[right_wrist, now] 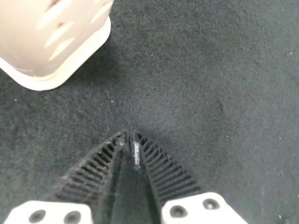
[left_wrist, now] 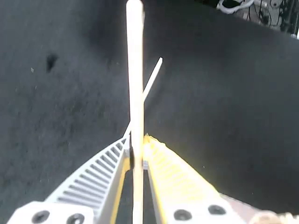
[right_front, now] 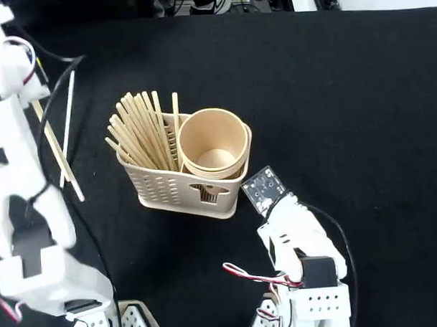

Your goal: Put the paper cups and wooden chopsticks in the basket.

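Left pincer (left_wrist: 137,155) clamped on a chopstick (left_wrist: 135,70), arm at 9 o'clock of the basket (right_front: 169,188). Right pincer (right_wrist: 129,139) together, empty, over the table (right_wrist: 210,70) at basket's 5 o'clock.

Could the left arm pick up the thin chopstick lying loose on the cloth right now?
Probably not yet: the left gripper is shut on a wooden chopstick, so it has no free grasp. The thin chopstick lies just beyond on bare cloth, so the way itself looks free.

Left claw (left_wrist: 138,141), right claw (right_wrist: 130,136): both closed.
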Controlling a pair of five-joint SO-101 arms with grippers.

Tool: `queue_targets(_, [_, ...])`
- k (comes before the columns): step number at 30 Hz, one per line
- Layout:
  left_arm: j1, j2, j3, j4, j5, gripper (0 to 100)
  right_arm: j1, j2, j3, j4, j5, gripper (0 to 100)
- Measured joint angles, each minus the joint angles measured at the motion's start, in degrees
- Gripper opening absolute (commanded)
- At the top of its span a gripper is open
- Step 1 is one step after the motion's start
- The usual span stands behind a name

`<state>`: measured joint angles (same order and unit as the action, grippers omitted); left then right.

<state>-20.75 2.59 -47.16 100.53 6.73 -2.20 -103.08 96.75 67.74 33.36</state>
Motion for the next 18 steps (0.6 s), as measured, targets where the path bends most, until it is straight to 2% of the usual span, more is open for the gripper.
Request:
queue_targets(9, [0.0,-22.9,26.4,-14.8,0.2,3,0.0,0.0,0.0,0.0,0.0,1.2])
queue_targets(18, [1.0,-55.9,60.7,-40.3,0.3,3,0.0,0.0,0.0,0.0,0.0,1.2])
